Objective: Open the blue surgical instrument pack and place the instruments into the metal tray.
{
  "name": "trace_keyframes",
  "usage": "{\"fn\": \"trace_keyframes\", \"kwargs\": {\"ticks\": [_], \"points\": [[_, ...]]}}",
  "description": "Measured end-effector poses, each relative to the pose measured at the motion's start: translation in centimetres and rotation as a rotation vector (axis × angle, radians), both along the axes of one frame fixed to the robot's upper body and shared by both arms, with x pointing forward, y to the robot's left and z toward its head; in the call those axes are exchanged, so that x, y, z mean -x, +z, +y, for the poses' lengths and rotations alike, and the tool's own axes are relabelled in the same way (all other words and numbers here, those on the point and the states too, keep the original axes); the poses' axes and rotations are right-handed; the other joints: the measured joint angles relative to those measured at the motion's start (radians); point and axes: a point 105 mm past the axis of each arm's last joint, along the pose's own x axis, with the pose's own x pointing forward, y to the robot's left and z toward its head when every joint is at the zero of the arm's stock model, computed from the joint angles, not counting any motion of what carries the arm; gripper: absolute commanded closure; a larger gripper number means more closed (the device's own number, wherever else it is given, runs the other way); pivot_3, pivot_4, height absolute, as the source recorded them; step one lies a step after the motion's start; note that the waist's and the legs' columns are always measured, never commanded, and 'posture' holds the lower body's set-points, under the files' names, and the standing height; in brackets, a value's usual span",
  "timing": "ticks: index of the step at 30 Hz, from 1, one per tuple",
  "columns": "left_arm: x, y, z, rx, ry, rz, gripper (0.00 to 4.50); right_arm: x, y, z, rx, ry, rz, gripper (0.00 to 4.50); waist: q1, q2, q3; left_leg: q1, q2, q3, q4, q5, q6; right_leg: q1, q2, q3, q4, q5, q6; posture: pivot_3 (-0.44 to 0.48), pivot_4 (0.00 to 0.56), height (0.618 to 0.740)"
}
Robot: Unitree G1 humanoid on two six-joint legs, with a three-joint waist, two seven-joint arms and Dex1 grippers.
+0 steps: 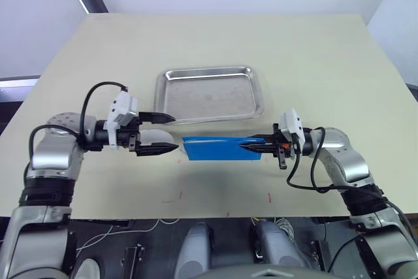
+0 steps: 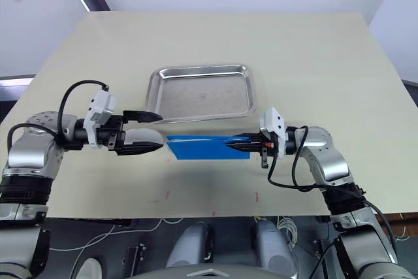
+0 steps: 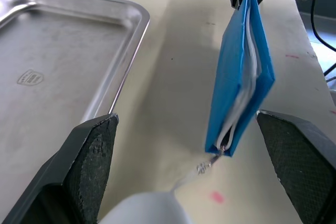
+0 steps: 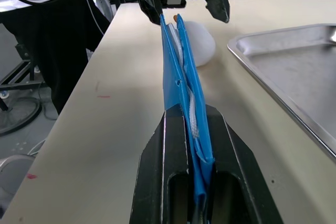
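Right, your biggest item is the beige table (image 1: 313, 63), and on it, toward 12 o'clock from the arms, the metal tray (image 1: 210, 93) lies flat with nothing in it. Nearer you, at about 6 o'clock from the tray and well clear of its rim, the blue surgical instrument pack (image 1: 215, 147) is held edge-up above the tabletop, its long side running across between your two grippers. Your right gripper (image 1: 256, 146), at 3 o'clock of the pack, has its fingers clamped tight on that end; in the right wrist view the blue fabric and pale lining are pinched between them. Your left gripper (image 1: 171, 132), at 9 o'clock of the pack, has its fingers spread wide and grips nothing, just short of the pack's free end. A small silver zip pull (image 3: 208, 161) dangles from that free end's lower corner.
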Motion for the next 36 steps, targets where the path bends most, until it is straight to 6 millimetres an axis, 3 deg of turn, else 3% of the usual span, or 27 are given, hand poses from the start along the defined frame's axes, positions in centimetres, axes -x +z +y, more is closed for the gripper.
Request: {"fn": "trace_keyframes", "kwargs": {"ticks": [36], "points": [[-0.67,-0.46,-0.61,0.002,0.02,-0.004,0.04,-0.17,-0.04,-0.34,0.001,-0.022,0.013,4.5,0.0,0.0,0.0,0.0,0.0,0.0,0.0,0.0,0.0,0.0,0.0,0.0,0.0,0.0,0.0,0.0,0.15,0.74]]}}
